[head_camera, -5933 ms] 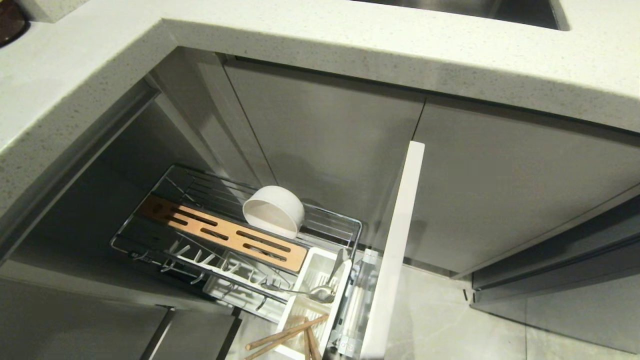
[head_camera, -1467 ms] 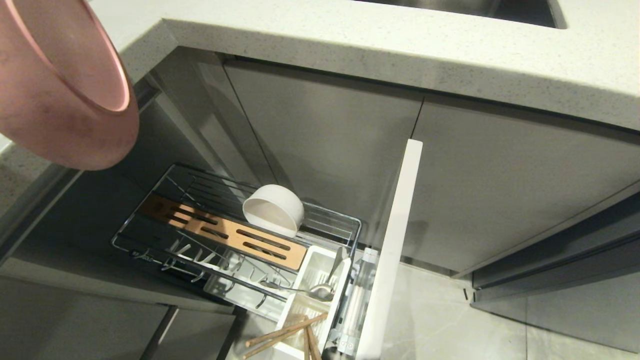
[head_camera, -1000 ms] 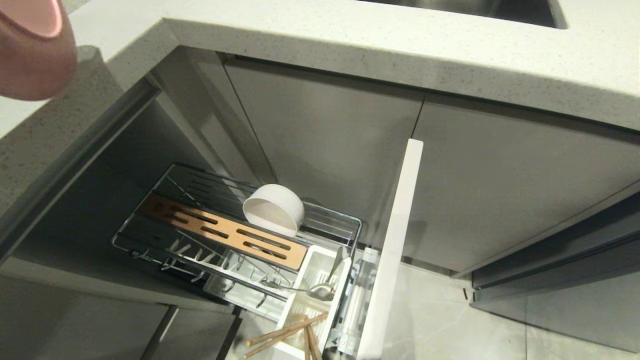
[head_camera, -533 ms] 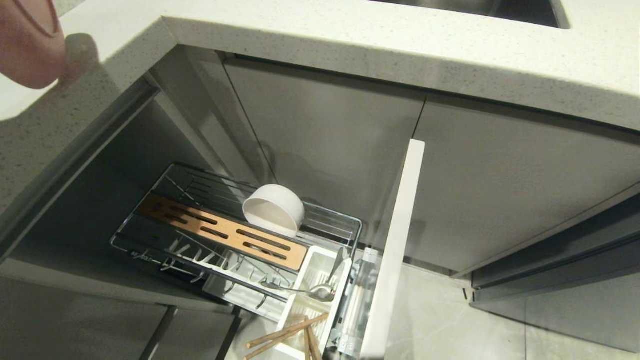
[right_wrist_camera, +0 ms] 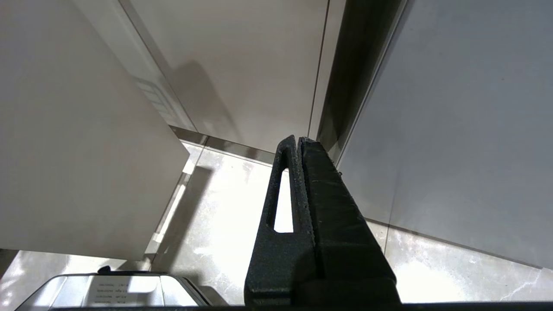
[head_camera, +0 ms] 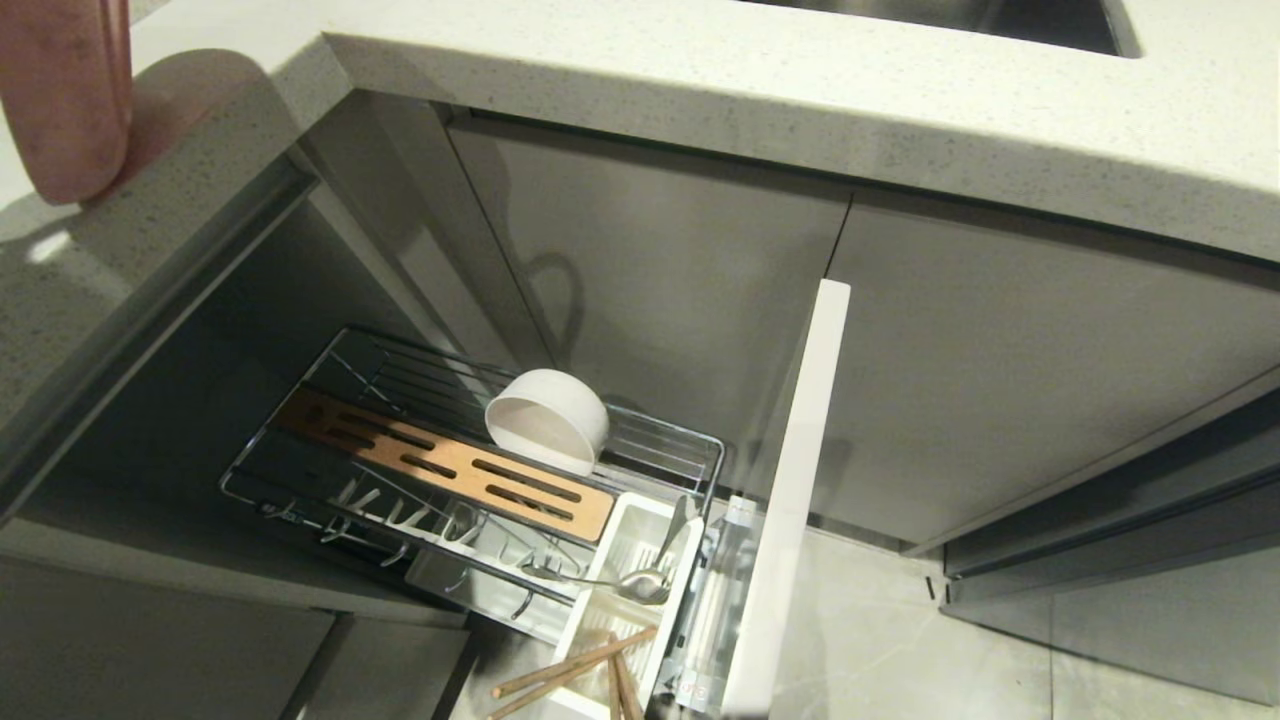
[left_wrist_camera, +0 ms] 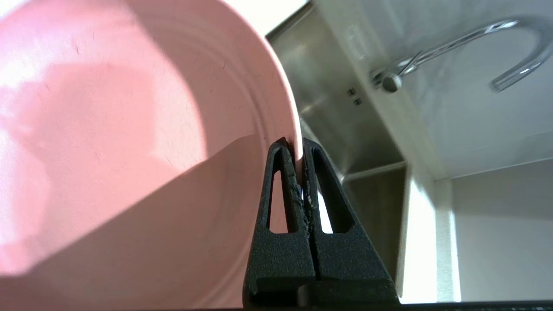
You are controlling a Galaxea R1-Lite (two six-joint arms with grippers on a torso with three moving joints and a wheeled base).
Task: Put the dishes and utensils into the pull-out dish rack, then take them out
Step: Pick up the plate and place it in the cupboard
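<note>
Apparently loading: left gripper clamped on flat round pale-pink plate rim, over speckled pale countertop; next, lower into rack and release gently.

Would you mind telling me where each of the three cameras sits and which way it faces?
Head view: on the robot's head, looking down past the countertop into the pull-out dish rack holding the bowl; no arm shows, only the plate.
Left wrist view: behind the left gripper, shut on the plate's rim, facing the sink and faucet.
Right wrist view: behind the shut right gripper, facing cabinet fronts and floor.
Shared: head and left wrist views both show the plate.
</note>
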